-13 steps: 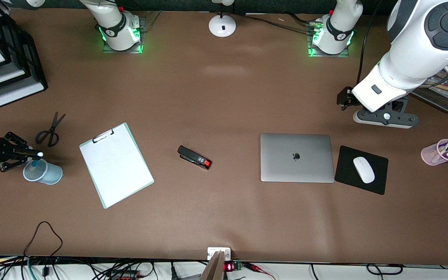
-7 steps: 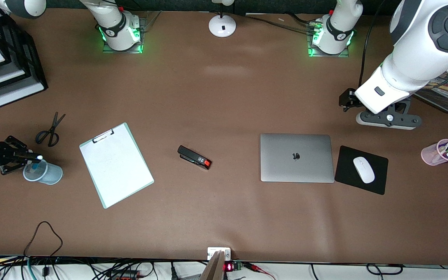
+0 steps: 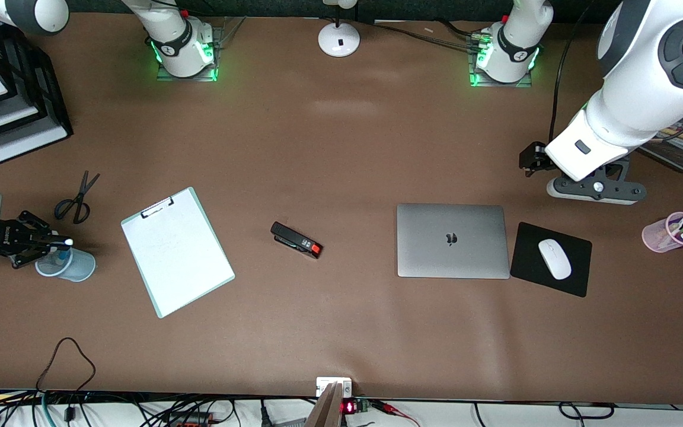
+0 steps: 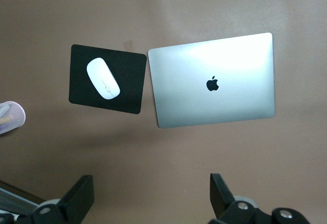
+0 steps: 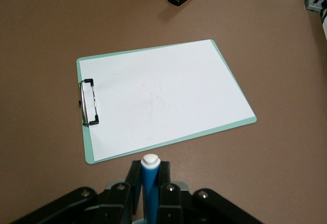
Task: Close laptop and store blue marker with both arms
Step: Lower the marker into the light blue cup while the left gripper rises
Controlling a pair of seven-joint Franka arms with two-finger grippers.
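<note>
The laptop lies shut on the table, lid up with its dark logo showing; it also shows in the left wrist view. My right gripper is shut on the blue marker, white end up, and holds it upright in the mouth of a pale blue cup at the right arm's end of the table. In the right wrist view the marker stands between the fingers of the right gripper. My left gripper is open and empty, up over bare table beside the laptop.
A clipboard and a black stapler lie mid-table. Scissors lie near the blue cup. A black mouse pad with a white mouse lies beside the laptop. A pink pen cup and a mesh tray stand at the left arm's end.
My right gripper has lowered and shifted a little with the marker over the blue cup. My left arm has drifted slightly toward its own end of the table.
</note>
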